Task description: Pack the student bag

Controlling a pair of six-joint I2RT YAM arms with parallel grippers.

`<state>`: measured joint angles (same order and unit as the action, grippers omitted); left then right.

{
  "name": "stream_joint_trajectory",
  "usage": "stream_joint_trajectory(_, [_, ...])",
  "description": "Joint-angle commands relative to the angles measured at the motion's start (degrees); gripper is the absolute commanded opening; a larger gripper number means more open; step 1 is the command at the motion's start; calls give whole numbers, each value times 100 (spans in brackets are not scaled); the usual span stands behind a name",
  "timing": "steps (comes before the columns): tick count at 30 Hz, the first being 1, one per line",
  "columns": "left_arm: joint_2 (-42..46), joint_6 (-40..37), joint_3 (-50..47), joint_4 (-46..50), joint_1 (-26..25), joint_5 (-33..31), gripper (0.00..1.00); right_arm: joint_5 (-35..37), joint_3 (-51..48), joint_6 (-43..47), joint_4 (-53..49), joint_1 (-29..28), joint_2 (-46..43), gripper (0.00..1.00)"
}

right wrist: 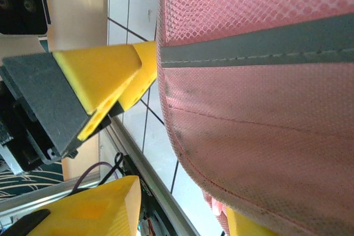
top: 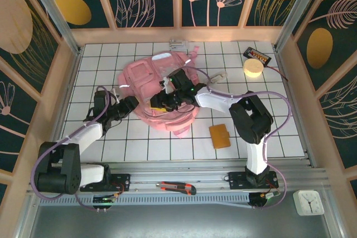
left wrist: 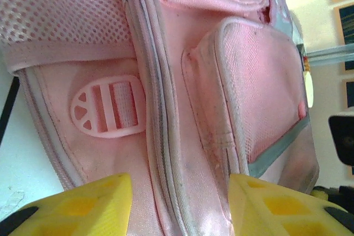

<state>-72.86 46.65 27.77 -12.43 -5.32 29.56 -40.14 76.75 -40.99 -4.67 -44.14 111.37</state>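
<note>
In the centre of the top view, the student bag [top: 150,73] lies on the counter [top: 279,126]. Both arms reach in over it, left fingers [top: 135,106] at the left and right fingers [top: 160,102] just beside, probably to get hold of fabric and open it for packing.

At the bottom of the left wrist view, the left fingers are spread, straddling a seam below the strap buckle [left wrist: 108,106], and pinch nothing.

At the bottom of the right wrist view, the right fingers are spread too. The bag's fabric covers most of the right-hand one, a gap shows, and nothing is gripped.

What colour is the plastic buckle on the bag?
The buckle is pale pink, like the student bag; clearest in the left wrist view.
</note>
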Motion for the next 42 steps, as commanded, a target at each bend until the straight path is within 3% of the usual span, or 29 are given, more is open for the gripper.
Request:
stream_joint_trajectory(1, [217,-288,6,176,-41,337,49,296,-15,-170,381,84,-170,45])
stream_joint_trajectory(6, [603,-580,-102,401,-45,338,55,529,-158,-322,291,116,-349,48])
stream_joint_trajectory(8, [742,-629,-169,400,-41,304,59,654,-251,-349,182,130,-449,57])
stream_joint_trajectory(9, [793,-637,-183,370,-46,316,61,789,-259,-350,37,141,-503,71])
stream_joint_trajectory(10, [807,-641,-180,348,-45,350,62,968,-263,-338,-146,136,-567,98])
stream_joint_trajectory(12, [802,-734,-74,423,-42,358,65,1453,-224,-266,-581,112,-717,99])
stream_joint_trajectory(15, [761,-978,206,662,-37,267,70,2759,-59,-44,-1443,-59,-1049,99])
stream_joint_trajectory(20, [665,-1156,447,742,-40,164,77,4703,254,-539,-2986,-56,-1472,99])
stream_joint_trajectory(22, [644,-1196,503,765,-45,142,79,4349,277,-794,-3364,318,-1502,99])
stream_joint_trajectory(24, [625,-1288,581,871,-46,138,81,3101,-15,-476,-2727,717,-1616,97])
stream_joint_trajectory(25, [595,-1364,642,978,-47,127,82,2897,-151,-488,-2514,824,-1717,94])
stream_joint_trajectory(31, [501,-1782,1002,1700,-257,-186,83,2623,-70,-451,-2679,963,-1506,91])
stream_joint_trajectory(42, [783,-1672,669,1760,-574,-447,83,2262,504,-394,-2419,995,-702,82])
